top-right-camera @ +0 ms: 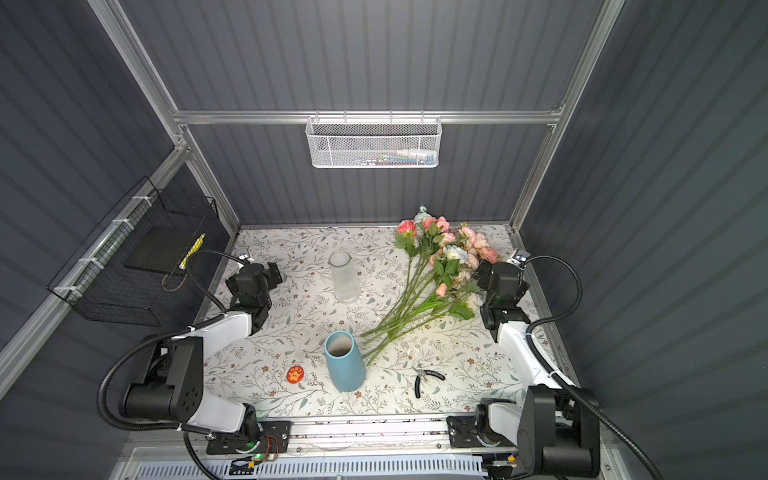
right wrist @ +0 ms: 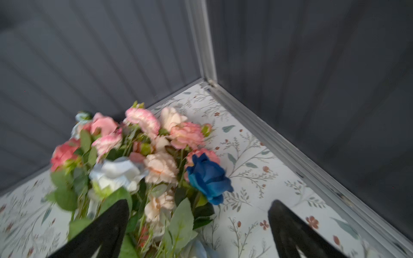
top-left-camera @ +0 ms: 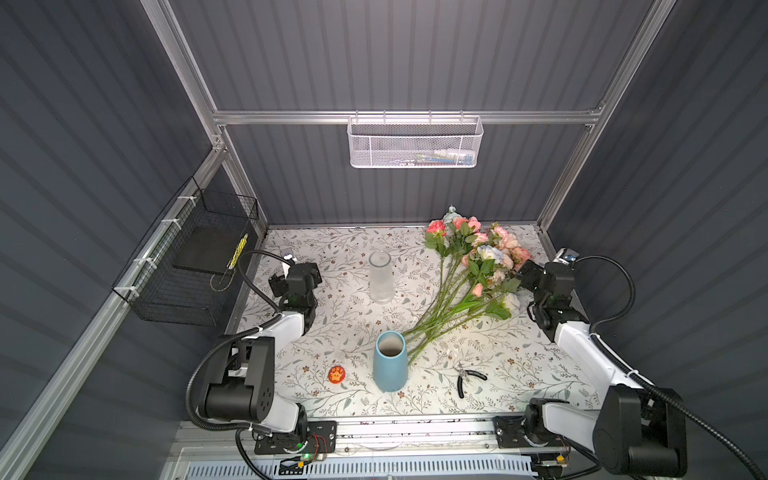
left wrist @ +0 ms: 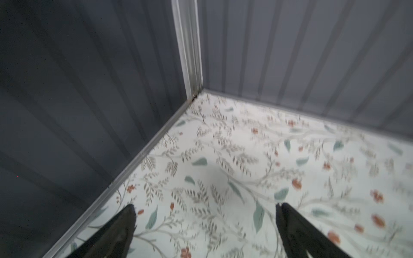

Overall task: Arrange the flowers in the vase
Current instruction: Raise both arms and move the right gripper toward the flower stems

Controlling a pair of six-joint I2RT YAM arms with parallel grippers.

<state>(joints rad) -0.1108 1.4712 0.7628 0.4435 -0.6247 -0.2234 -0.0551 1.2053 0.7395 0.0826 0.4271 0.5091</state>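
Top views, both of them, tell pretty much the same story: the flowers [top-left-camera: 473,270] are lying flat in one bunch on the right half of the floral-print table [top-left-camera: 332,249], with the blooms pointing at the back right corner and the green stems fanning toward the front middle. The stem ends come right up beside the blue vase [top-left-camera: 390,361], which stands upright, though I can't tell if they actually touch it. A clear glass vase [top-left-camera: 380,276] stands upright further back, apart from the bunch. Black-handled pliers [top-left-camera: 469,377] lie to the right of the blue vase and a little red round badge [top-left-camera: 336,374] to its left. The left arm [top-left-camera: 291,324] sits at the left edge, well apart from the flowers, while the right arm [top-left-camera: 577,345] has its wrist just beside the blooms. Left wrist view next: the left gripper [left wrist: 205,206] has its jaws spread wide, released, over bare tablecloth and facing a corner of the grey walls. Right wrist view is kinda blurry, but the right gripper [right wrist: 200,202] is spread wide and released too. One finger overlaps the leaves, the other hangs over bare table. Pink, peach and white blooms plus one deep blue rose [right wrist: 209,178] lie just ahead of it.
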